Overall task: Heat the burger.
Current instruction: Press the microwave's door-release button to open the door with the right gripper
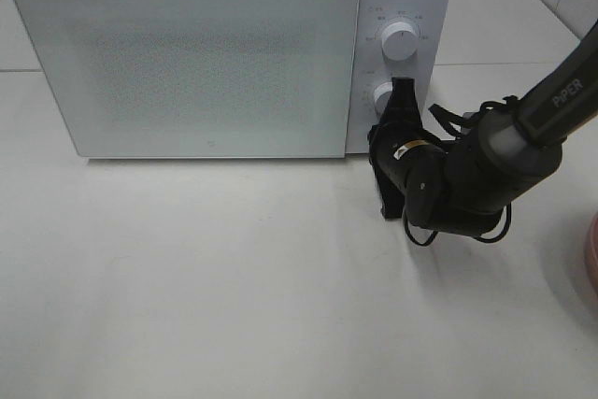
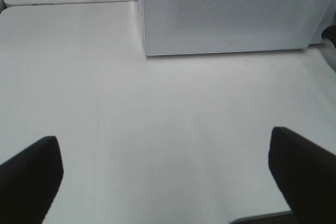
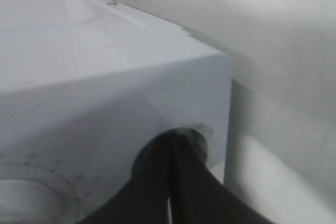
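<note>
The burger is out of view. The white microwave (image 1: pixel 206 63) stands at the back with its door shut. My right gripper (image 1: pixel 400 105) reaches from the right to the control panel, and its black fingers are closed on the lower knob (image 1: pixel 381 95), below the upper knob (image 1: pixel 402 39). In the right wrist view the fingers (image 3: pixel 157 182) meet over that lower knob (image 3: pixel 200 137) near the microwave's corner (image 3: pixel 210 66). My left gripper (image 2: pixel 168 182) is open and empty above bare table, facing the microwave front (image 2: pixel 231 14). It does not show in the exterior view.
The rim of a pink plate (image 1: pixel 590 254) shows at the right edge of the exterior view. The white table (image 1: pixel 234 277) stretches in front of the microwave. A table seam (image 2: pixel 68 2) runs to the left of the microwave.
</note>
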Action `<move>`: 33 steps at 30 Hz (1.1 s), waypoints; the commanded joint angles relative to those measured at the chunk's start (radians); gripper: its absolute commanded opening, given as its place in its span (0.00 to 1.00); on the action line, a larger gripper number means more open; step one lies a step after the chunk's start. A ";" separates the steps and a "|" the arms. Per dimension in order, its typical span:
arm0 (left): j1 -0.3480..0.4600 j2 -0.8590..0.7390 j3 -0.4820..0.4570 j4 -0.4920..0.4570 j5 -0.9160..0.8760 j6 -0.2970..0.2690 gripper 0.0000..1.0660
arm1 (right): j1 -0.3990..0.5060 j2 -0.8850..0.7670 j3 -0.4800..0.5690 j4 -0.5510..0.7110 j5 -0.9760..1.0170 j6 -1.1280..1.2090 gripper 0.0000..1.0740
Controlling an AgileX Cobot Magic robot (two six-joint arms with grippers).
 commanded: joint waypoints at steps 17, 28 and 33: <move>0.003 -0.021 0.005 -0.005 -0.001 -0.001 0.94 | -0.017 0.004 -0.098 -0.056 -0.254 -0.056 0.00; 0.003 -0.021 0.005 -0.005 -0.001 -0.001 0.94 | -0.015 -0.037 -0.037 -0.044 -0.190 -0.079 0.00; 0.003 -0.021 0.005 -0.005 -0.001 -0.001 0.94 | -0.015 -0.082 0.009 -0.066 -0.027 -0.079 0.00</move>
